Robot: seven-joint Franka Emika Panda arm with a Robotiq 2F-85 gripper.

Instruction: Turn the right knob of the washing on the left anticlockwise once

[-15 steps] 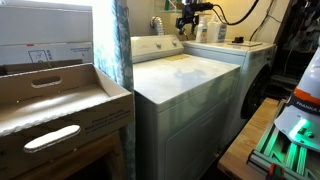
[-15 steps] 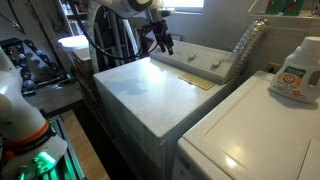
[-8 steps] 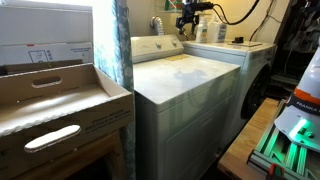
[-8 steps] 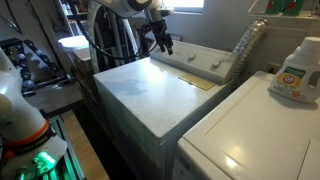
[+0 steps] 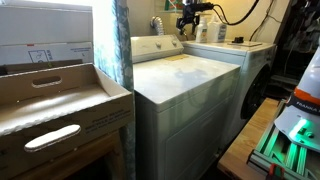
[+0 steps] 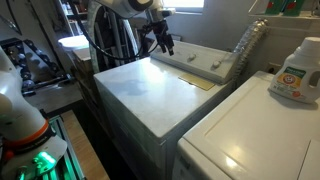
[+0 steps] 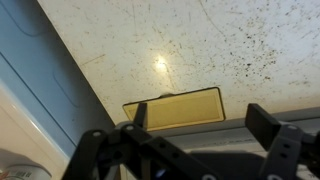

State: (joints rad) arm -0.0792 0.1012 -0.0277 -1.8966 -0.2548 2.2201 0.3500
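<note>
The left white washing machine has a control panel along its back edge with small knobs; the one farther right is tiny and its setting cannot be read. My gripper hangs above the back of the lid, close to the panel and touching no knob. In the wrist view the gripper is open and empty, its two dark fingers spread over the speckled white lid and a yellow label.
A second white machine stands beside it, with a detergent bottle on top. A silver duct hose rises behind the panel. A cardboard box stands beside the washer, and cables hang behind.
</note>
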